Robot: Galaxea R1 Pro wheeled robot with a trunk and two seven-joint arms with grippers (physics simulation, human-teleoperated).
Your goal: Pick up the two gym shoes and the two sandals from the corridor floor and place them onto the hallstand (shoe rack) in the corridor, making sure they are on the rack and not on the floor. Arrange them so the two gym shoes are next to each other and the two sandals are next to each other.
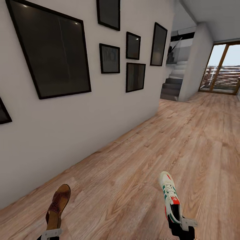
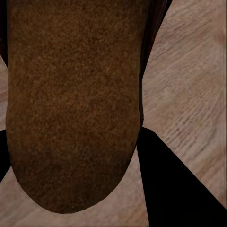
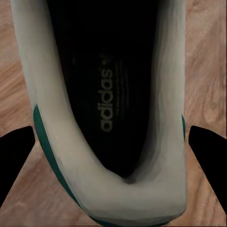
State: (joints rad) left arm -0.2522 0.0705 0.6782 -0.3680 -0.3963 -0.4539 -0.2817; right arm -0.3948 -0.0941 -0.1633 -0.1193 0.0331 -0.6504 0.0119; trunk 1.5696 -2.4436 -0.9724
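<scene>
Corridor floor [image 1: 186, 140] of light wood planks runs ahead. Left claw [image 1: 50, 234] grips a dark-brown leather sandal [image 1: 59, 203]; right claw [image 1: 181, 224] grips a white, teal-striped gym shoe [image 1: 169, 195]. Advise keeping both level and firmly clamped in transit.

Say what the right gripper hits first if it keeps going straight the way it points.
Probably only the corridor floor. The right gripper, shut on a gym shoe, points ahead along open planks; depth is unclear, so where it would land is uncertain.

"adidas" wordmark with trefoil logo on the gym shoe's [image 3: 109, 118] dark insole
</scene>
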